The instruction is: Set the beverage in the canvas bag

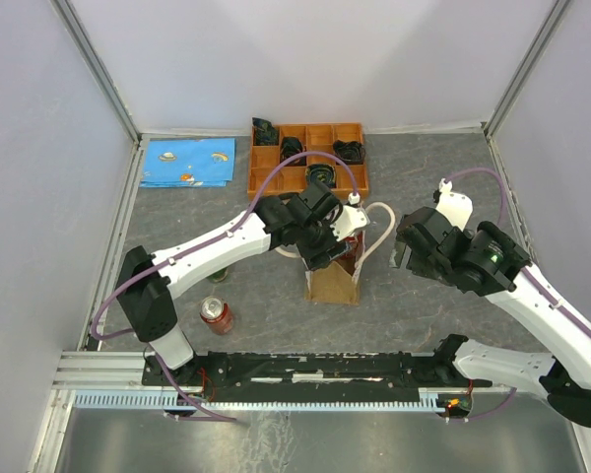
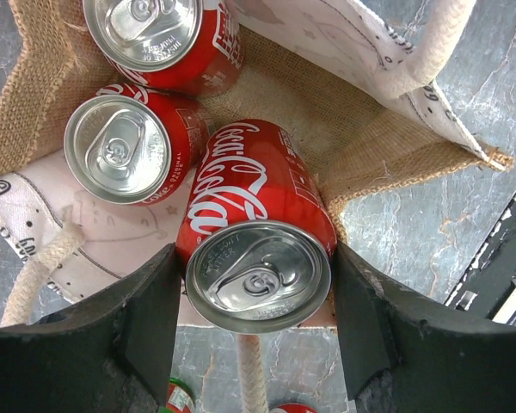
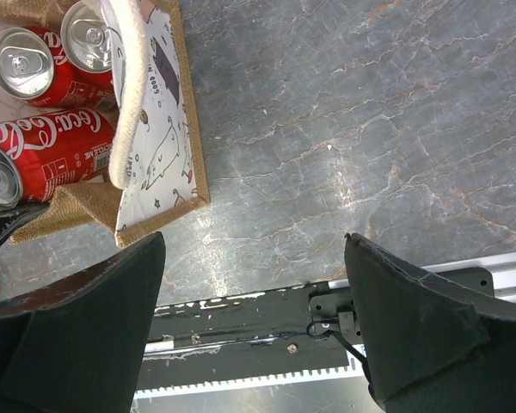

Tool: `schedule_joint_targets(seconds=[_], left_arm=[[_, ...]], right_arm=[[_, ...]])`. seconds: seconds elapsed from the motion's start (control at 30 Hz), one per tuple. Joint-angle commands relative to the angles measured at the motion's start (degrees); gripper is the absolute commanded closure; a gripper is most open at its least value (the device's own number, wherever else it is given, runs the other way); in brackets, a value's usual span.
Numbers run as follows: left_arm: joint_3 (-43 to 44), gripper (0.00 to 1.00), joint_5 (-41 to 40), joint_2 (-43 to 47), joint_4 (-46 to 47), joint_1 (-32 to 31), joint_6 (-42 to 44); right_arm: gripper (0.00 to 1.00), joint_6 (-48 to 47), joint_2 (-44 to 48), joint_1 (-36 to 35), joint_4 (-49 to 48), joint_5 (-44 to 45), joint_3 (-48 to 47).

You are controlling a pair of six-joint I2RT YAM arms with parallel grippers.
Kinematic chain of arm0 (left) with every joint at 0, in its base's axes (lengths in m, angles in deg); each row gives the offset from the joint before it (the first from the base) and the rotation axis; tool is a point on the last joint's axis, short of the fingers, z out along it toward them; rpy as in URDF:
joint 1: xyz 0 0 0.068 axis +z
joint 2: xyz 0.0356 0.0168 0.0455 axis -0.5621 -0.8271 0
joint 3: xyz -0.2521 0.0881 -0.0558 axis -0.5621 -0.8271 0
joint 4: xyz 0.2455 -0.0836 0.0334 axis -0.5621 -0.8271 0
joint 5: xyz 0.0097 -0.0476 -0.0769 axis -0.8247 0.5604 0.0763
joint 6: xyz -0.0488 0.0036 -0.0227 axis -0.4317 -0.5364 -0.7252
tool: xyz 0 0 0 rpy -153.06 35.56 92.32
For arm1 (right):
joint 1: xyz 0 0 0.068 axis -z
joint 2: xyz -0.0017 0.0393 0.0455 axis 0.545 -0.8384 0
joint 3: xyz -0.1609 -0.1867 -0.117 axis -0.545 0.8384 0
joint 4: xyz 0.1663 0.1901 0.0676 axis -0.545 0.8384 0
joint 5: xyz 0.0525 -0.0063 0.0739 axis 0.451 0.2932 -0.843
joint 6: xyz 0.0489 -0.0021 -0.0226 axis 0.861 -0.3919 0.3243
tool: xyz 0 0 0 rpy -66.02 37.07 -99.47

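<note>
The tan canvas bag (image 1: 333, 283) stands mid-table with cream rope handles (image 2: 447, 34). My left gripper (image 2: 256, 292) is shut on a red Coca-Cola can (image 2: 258, 215), held tilted over the bag's open mouth with its lower end inside. Two more red cans (image 2: 125, 151) (image 2: 155, 34) stand inside the bag (image 2: 387, 146). In the top view the left gripper (image 1: 330, 241) sits right above the bag. My right gripper (image 3: 254, 249) is open and empty, hovering over bare table to the right of the bag (image 3: 155, 155); it also shows in the top view (image 1: 406, 251).
A red can (image 1: 216, 314) stands near the left arm's base, a green one (image 1: 217, 276) just behind it. An orange compartmented tray (image 1: 310, 158) with dark items is at the back. A blue cloth (image 1: 188, 162) lies back left. A black rail (image 1: 315, 370) runs along the near edge.
</note>
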Motion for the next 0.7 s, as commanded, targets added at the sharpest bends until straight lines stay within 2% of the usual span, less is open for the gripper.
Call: schedule_joint_targets(seconds=[0.0, 0.23, 0.5, 0.67], left_arm=[[-1.4, 0.97, -3.0, 1.8, 5.2, -0.2, -0.1], [-1.0, 0.97, -1.8, 1.4, 5.1, -0.2, -0.9], [7.4, 0.97, 4.2, 2.6, -3.3, -0.2, -1.6], [7.8, 0.97, 5.3, 2.8, -5.3, -0.2, -0.3]], right_arm=[[0.07, 0.8, 0.3, 0.0, 0.7, 1.9, -0.4], [0.07, 0.9, 0.3, 0.0, 1.2, 2.0, -0.5], [0.07, 1.1, 0.4, 0.0, 1.0, 2.1, 0.1], [0.07, 0.5, -0.6, 0.0, 0.0, 1.5, 0.0]])
